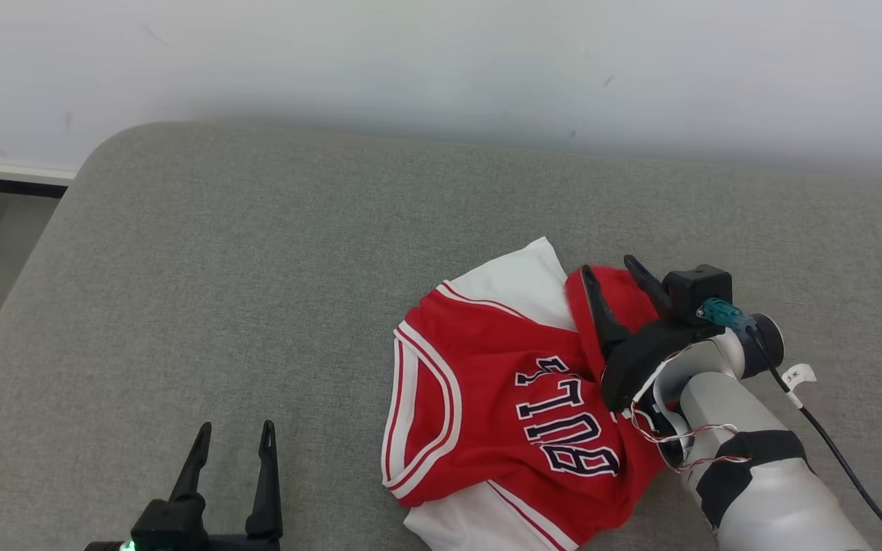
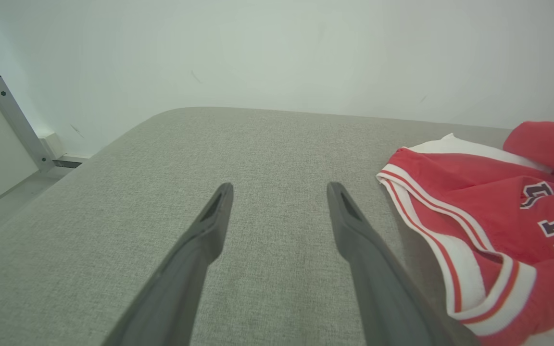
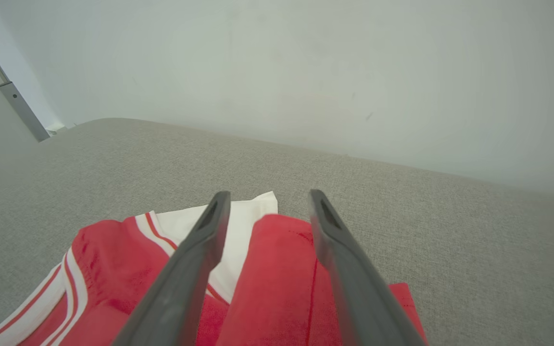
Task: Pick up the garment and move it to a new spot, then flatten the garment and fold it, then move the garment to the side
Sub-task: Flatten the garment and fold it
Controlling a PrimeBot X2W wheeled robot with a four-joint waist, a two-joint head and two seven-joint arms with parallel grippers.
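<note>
The jersey (image 1: 487,360) looks light and limp; best pinched at a banded edge. The right tool (image 1: 607,265) stands parted astride its red fold, and the left tool (image 1: 236,425) is spread, empty.

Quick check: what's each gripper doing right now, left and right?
Left gripper: open, holding nothing, over the grey cushion.
Right gripper: open, fingers either side of a raised red fold of the garment; no clear pinch.

The garment (image 1: 502,398) lies on the cushion (image 1: 257,306), right of the left tool (image 1: 236,426), one fold inside the right tool (image 1: 607,265).
</note>
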